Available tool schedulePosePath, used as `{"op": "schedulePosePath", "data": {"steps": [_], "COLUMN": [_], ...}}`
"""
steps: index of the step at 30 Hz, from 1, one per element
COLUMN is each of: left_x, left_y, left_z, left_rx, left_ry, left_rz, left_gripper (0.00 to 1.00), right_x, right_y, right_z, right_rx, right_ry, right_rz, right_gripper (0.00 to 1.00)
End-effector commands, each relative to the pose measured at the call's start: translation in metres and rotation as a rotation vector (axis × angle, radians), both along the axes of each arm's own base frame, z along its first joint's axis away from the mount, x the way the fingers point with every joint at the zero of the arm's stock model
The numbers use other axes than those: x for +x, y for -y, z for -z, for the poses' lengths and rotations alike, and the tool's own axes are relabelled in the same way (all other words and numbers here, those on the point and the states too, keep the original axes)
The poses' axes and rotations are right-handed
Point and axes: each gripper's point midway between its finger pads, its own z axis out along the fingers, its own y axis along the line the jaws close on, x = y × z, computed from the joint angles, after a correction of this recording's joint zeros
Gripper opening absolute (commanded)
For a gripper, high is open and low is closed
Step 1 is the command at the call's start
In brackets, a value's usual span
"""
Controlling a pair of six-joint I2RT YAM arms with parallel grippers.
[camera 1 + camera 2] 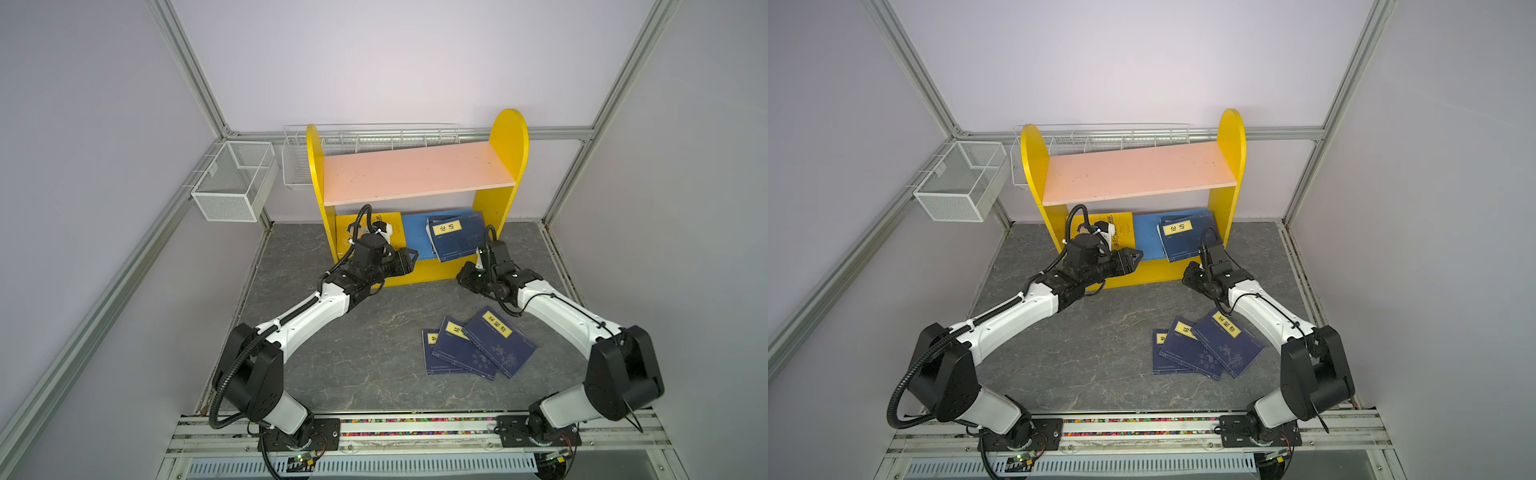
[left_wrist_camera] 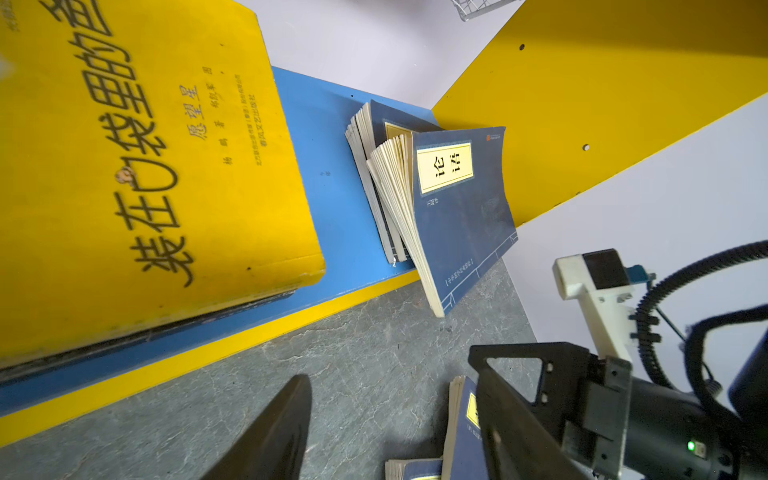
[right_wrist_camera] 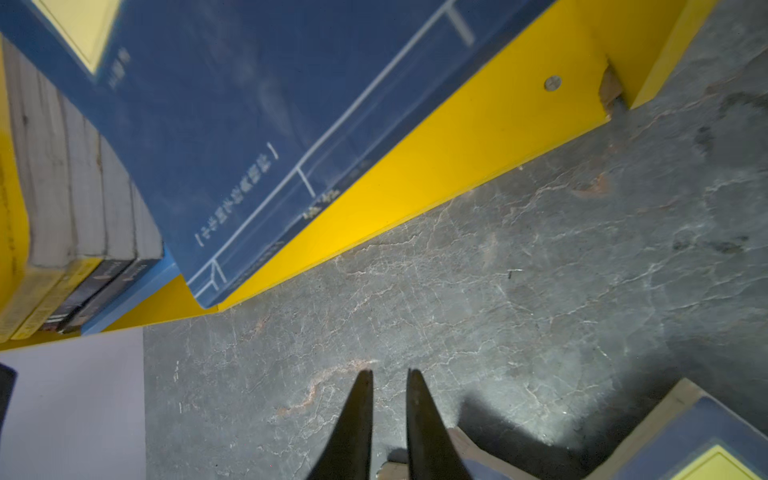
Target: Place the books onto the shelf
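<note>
The shelf (image 1: 417,172) (image 1: 1138,172) stands at the back, its pink upper board bare. On its blue lower board (image 2: 332,137) lies a yellow book (image 1: 388,228) (image 2: 145,166) at the left. At the right a small pile of navy books (image 1: 455,239) (image 1: 1183,241) (image 2: 461,199) (image 3: 249,124) sits, the top one jutting over the front edge. Three more navy books (image 1: 478,345) (image 1: 1204,347) lie fanned on the table. My left gripper (image 1: 409,259) (image 2: 390,415) hangs open and empty before the shelf front. Beside the jutting book, my right gripper (image 1: 463,276) (image 3: 388,374) is shut on nothing.
A white mesh basket (image 1: 235,180) hangs on the left wall frame. A wire rack (image 1: 374,137) runs behind the shelf. The grey stone tabletop (image 1: 374,353) is bounded by aluminium posts and a rail at the front.
</note>
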Motion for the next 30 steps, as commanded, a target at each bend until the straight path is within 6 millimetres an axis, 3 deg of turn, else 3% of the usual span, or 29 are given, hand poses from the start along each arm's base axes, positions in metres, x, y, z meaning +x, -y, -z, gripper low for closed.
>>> {"op": "schedulePosePath", "data": {"steps": [1,14,30], "left_x": [0.002,-0.002,-0.003], "left_y": [-0.001,-0.008,-0.009], "left_z": [-0.009,-0.009,-0.005], "left_rx": [-0.008,0.019,0.033], "left_ry": [0.017,0.024,0.02], "left_rz": [-0.016,-0.03,-0.023], "left_gripper": [0.64,0.64,0.64], "right_x": [0.016,0.06,0.085], "right_y": [-0.006,-0.011,0.001], "right_z": [-0.009,-0.019,-0.026], "right_rx": [-0.029,-0.052,-0.045], "right_ry": [0.044,0.092,0.121], "right_rz": [-0.012,0.031,0.066], "right_gripper": [0.19,0.18,0.18]}}
